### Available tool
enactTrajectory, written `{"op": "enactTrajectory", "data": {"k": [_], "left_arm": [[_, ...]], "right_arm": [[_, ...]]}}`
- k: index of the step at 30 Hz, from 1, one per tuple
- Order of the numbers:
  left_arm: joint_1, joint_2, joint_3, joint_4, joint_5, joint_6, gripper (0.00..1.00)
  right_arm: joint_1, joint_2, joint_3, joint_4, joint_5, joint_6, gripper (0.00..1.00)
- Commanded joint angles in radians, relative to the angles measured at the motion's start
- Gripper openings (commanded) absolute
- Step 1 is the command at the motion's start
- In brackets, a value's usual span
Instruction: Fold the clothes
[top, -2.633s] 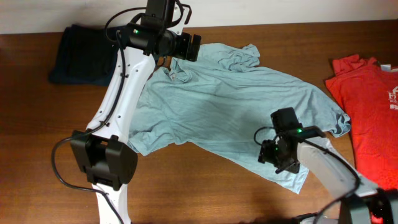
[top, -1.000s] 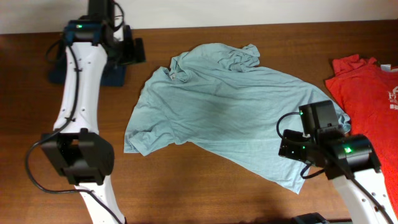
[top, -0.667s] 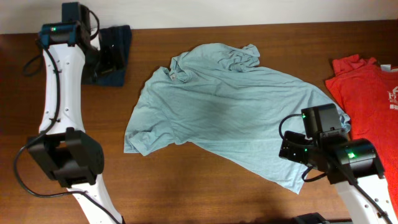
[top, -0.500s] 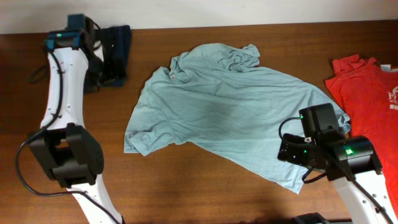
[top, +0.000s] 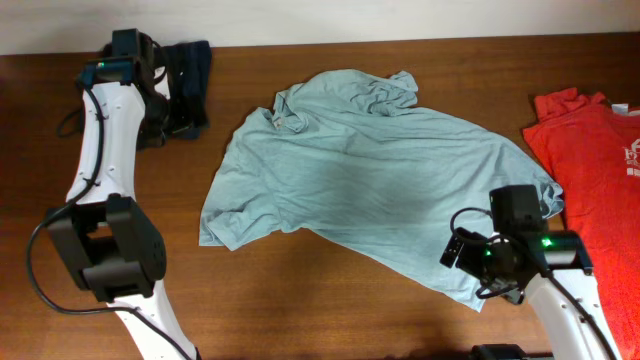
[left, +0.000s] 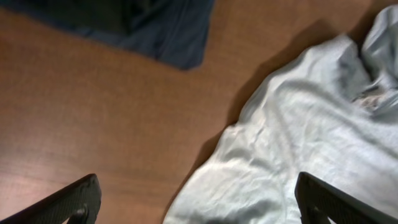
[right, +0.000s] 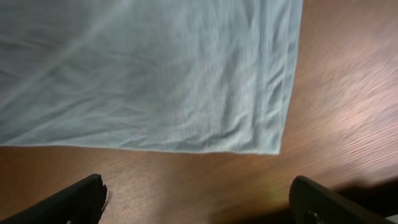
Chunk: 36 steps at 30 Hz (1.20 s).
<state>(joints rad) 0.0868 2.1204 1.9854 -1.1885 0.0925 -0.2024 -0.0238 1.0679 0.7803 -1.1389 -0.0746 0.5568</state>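
Lying crumpled across the middle of the overhead view, the pale grey-blue T-shirt (top: 370, 170) has its collar toward the upper left. A small pale neck label (top: 281, 119) sits there, too blurred to read in either the overhead or the left wrist view. The red T-shirt (top: 590, 170) lies at the right edge of the frame. Its white print (top: 632, 150) is cut off by the frame, so no letters can be made out. The dark navy garment (top: 192, 72) lies folded at the upper left.

The left gripper (left: 199, 208) hangs over bare wood between the navy garment and the grey-blue shirt's sleeve, fingers spread wide and holding nothing. The right gripper (right: 199, 202) hangs just off the shirt's lower right hem, its fingers (right: 81, 196) also wide apart and empty. In the right wrist view the hem corner (right: 277, 148) lies flat on the table (top: 330, 310).

Bare wood runs along much of the lower edge of the overhead frame and down the left side. A narrower strip of wood separates the grey-blue shirt from the red one.
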Motion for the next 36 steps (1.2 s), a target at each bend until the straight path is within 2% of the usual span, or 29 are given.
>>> {"op": "enactTrajectory", "data": {"k": [1, 5, 11, 14, 24, 30, 34, 35, 36], "left_arm": [[-0.023, -0.022, -0.003, 0.029, 0.024, 0.008, 0.99], [-0.040, -0.022, -0.003, 0.064, 0.024, 0.008, 0.99], [-0.065, -0.020, -0.003, 0.097, 0.024, 0.009, 0.99], [-0.068, -0.019, -0.003, 0.097, 0.024, 0.009, 0.99], [-0.068, 0.002, -0.003, 0.105, 0.024, 0.008, 0.99], [-0.067, 0.006, -0.003, 0.108, 0.024, 0.009, 0.99], [-0.068, 0.006, -0.003, 0.111, 0.024, 0.009, 0.99], [-0.067, 0.006, -0.003, 0.111, 0.023, 0.009, 0.99], [-0.067, 0.006, -0.003, 0.111, 0.023, 0.009, 0.99]], "right_arm": [[-0.039, -0.003, -0.102, 0.042, -0.069, 0.079, 1.00], [-0.065, 0.002, -0.177, 0.097, -0.080, 0.124, 0.92], [-0.070, 0.015, -0.200, 0.099, -0.071, 0.142, 0.90], [-0.070, 0.043, -0.200, 0.105, -0.012, 0.199, 0.87], [-0.075, 0.177, -0.201, 0.214, 0.033, 0.247, 0.88], [-0.140, 0.273, -0.201, 0.221, 0.008, 0.257, 0.88], [-0.162, 0.296, -0.201, 0.221, 0.003, 0.256, 0.73], [-0.162, 0.296, -0.201, 0.221, 0.003, 0.256, 0.63], [-0.162, 0.296, -0.201, 0.220, 0.003, 0.256, 0.59]]}}
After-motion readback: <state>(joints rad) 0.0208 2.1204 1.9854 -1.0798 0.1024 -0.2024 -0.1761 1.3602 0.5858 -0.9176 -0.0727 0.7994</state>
